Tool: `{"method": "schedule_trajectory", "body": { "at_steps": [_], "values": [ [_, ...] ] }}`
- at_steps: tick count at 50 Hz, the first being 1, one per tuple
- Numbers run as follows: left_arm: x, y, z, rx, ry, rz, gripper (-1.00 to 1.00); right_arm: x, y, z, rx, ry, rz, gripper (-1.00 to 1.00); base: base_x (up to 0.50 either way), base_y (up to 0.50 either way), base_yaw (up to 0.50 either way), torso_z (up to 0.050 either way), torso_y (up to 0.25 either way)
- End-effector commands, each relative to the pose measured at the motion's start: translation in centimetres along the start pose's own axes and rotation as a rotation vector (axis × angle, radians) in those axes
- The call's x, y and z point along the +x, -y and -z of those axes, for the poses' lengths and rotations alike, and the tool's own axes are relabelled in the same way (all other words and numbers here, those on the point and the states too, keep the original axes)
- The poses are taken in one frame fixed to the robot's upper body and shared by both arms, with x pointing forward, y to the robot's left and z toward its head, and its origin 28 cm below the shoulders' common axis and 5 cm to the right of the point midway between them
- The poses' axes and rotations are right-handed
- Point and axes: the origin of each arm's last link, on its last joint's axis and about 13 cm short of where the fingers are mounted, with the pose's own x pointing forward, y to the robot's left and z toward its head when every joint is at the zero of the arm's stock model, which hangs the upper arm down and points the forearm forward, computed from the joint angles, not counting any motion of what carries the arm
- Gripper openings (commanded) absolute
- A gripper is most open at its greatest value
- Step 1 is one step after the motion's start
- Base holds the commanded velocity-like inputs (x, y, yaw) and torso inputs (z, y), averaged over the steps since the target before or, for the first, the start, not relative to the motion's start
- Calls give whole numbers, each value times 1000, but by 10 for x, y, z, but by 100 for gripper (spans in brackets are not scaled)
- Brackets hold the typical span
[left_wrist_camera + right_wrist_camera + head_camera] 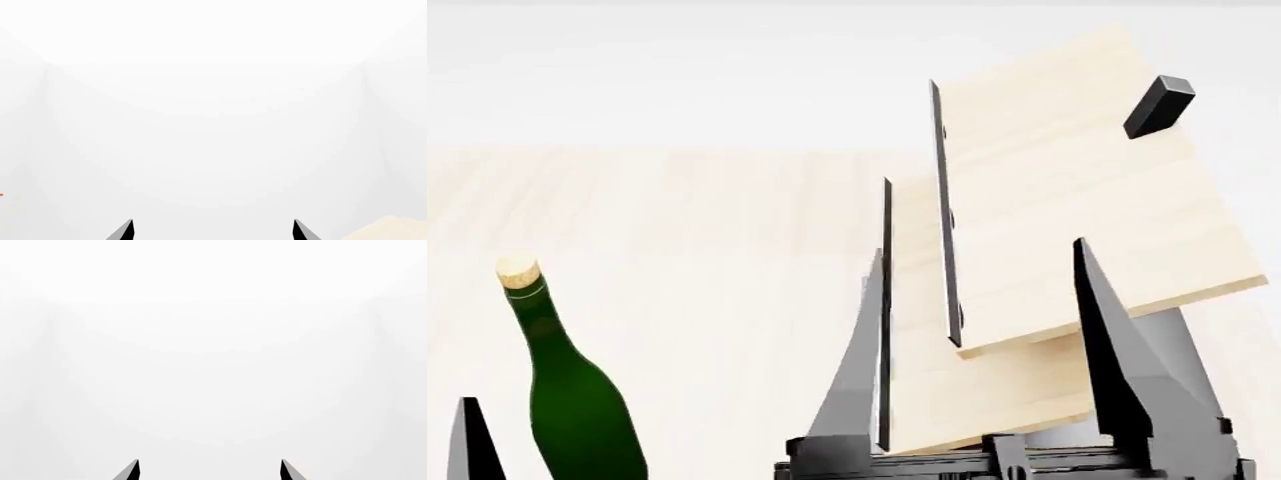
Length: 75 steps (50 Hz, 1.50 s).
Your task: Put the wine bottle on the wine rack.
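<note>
Plainly, the wine rack (1054,200) filled the frame's right, while the wine bottle (571,395) stood upright at lower left: glass, heavy, slick, best gripped at its body (not its neck). Both the right gripper (988,330) and left gripper (213,229) gaped empty.

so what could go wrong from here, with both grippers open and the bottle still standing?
1. The tall dark green glass wine bottle stands upright and ungripped; a sideways nudge from the left gripper, whose one visible finger is close beside it, could tip it.
2. The open right gripper sits right in front of the slanted light-wood wine rack; moving forward may strike the boards.
3. Both wrist views show only blank white, so they give no help aligning a grasp.
</note>
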Motion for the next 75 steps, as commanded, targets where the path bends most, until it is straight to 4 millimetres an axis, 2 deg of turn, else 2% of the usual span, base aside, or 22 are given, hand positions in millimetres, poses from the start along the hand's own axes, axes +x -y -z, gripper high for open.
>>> {"method": "schedule_trajectory", "body": {
  "at_steps": [1, 4, 14, 18, 23, 28, 30, 32, 33, 34, 35, 39, 48, 49, 54, 58, 75],
  "values": [
    [0, -1, 0, 0, 2, -2, 100, 36, -3, -10, -27, -32, -132, 100, 0, 0, 0, 0, 0],
    [1, -2, 0, 0, 2, -6, 100, 47, -3, -10, 18, -108, -236, 100, 0, 0, 0, 0, 0],
    [2, -3, -1, 2, 3, -12, 100, 79, -4, -30, 107, -206, -349, 100, 0, 0, 0, 0, 0],
    [2, -3, -1, 3, 3, -13, 100, 96, -5, -29, 120, -259, -422, 100, 0, 0, 0, 0, 0],
    [2, -3, -1, 5, 4, -15, 100, 107, -8, -26, 154, -321, -510, 100, 0, 0, 0, 0, 0],
    [2, -4, -2, 7, 7, -20, 100, 111, -10, -28, 207, -340, -523, 100, 0, 0, 0, 0, 0],
    [2, -4, -2, 6, 7, -20, 100, 113, -12, -30, 219, -411, -617, 100, 0, 0, 0, 0, 0],
    [2, -4, -2, 6, 7, -20, 100, 117, -12, -31, 250, -472, -636, 100, 0, 0, 0, 0, 0],
    [2, -4, -2, 5, 8, -19, 100, 120, -13, -31, 302, -559, -687, 100, 0, 0, 0, 0, 0],
    [2, -4, -1, 6, 7, -19, 100, 124, -12, -31, 282, -520, -656, 100, 0, 0, 0, 0, 0],
    [2, -4, -1, 6, 6, -19, 100, 125, -13, -29, 340, -597, -706, 100, 0, 0, 0, 0, 0],
    [2, -4, 0, 6, 6, -19, 100, 133, -12, -24, 365, -641, -734, 100, 0, 0, 0, 0, 0],
    [2, -4, 0, 5, 6, -19, 100, 140, -13, -21, 477, -730, -837, 100, 0, 0, 0, 0, 0],
    [2, -4, 0, 5, 7, -20, 100, 143, -13, -20, 559, -789, -866, 100, 0, 0, 0, 0, 0],
    [2, -4, 0, 4, 7, -20, 100, 151, -12, -18, 604, -902, -918, 100, 0, 0, 0, 0, 0],
    [1, -4, 0, 4, 6, -20, 100, 150, -13, -14, 532, -859, -936, 100, 0, 0, 0, 0, 0],
    [2, -3, 0, 7, 4, -18, 100, 149, -19, 0, 499, -878, -974, 100, 0, 0, 0, 0, 0]
  ]
}}
